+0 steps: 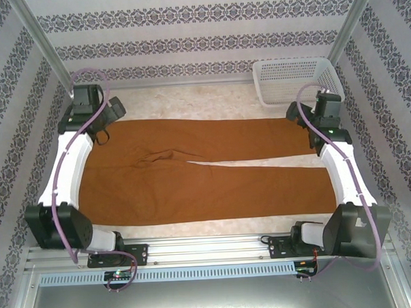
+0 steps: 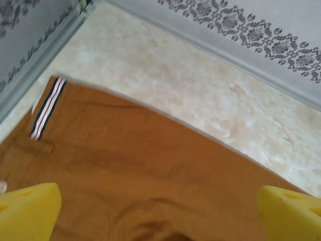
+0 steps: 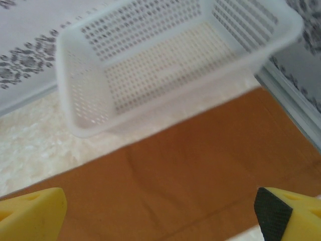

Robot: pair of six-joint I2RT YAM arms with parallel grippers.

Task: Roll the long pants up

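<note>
The long pants [image 1: 206, 174] lie flat on the table [image 1: 189, 100], spread out from left to right. Their long axis runs across the scene, parallel to the near edge. The waist is at the left end and the two leg ends are at the right end, and a thin gap opens between the legs toward the right.

The left gripper [image 1: 103, 126] hangs over the far left corner of the cloth, above the waist. In its wrist view the yellow fingertips [image 2: 30, 208] stand wide apart with nothing between them, and the brown cloth with a small striped tab [image 2: 47, 108] lies just below. The right gripper [image 1: 307, 117] hangs over the far right corner, above the end of the far leg and near the white basket [image 1: 262, 87]. Its fingers are also spread and hold nothing.

So each arm is close to one end, and neither touches the cloth as far as I can tell. I think a roll must travel along the long axis, so it should begin at one short end, and the near corners seem a shorter reach for both arms
</note>
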